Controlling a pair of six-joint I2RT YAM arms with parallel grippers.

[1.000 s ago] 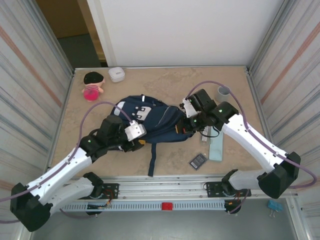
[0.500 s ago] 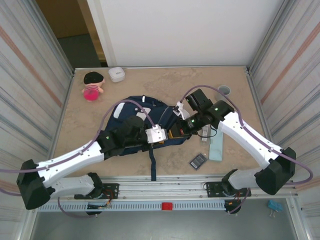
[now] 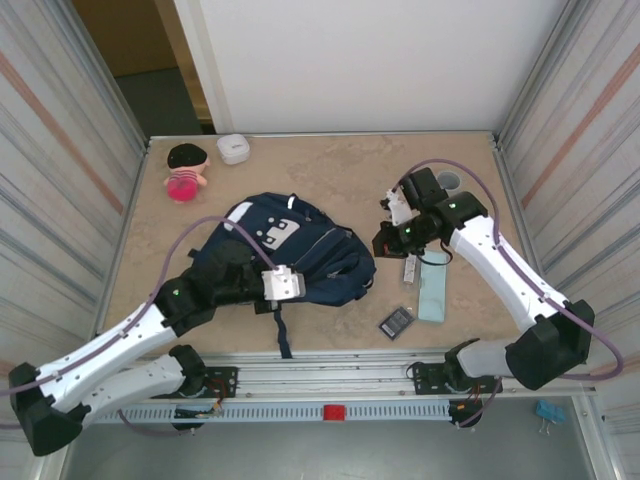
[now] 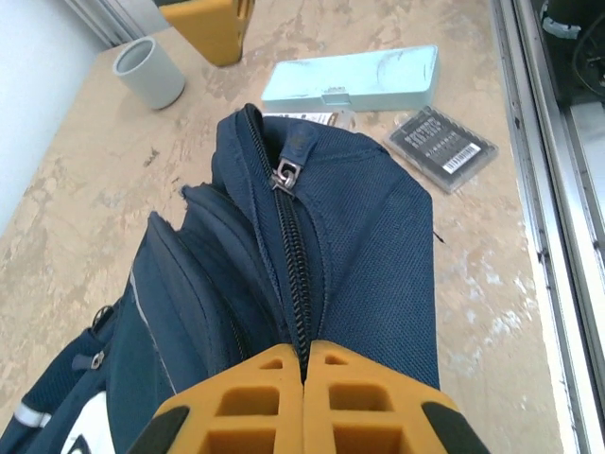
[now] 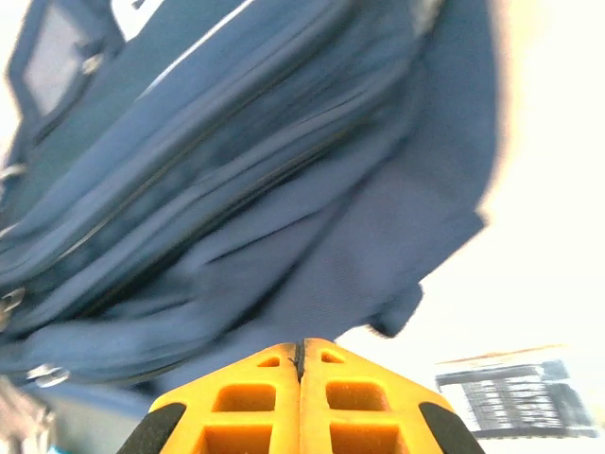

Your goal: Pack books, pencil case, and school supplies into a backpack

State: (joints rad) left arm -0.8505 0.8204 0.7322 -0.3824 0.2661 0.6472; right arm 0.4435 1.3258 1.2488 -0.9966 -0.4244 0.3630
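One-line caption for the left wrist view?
Left gripper pinches the backpack at its zipper; pencil case, dark grey slab and grey cup sit beyond.

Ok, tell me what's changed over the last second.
The left claw reached right across the backpack, closed on its zipper seam and drew back leftward, dragging the strap left. The right claw, shut throughout, withdrew rightward off it. The pencil case, dark grey rectangle, cup and doll stayed put.
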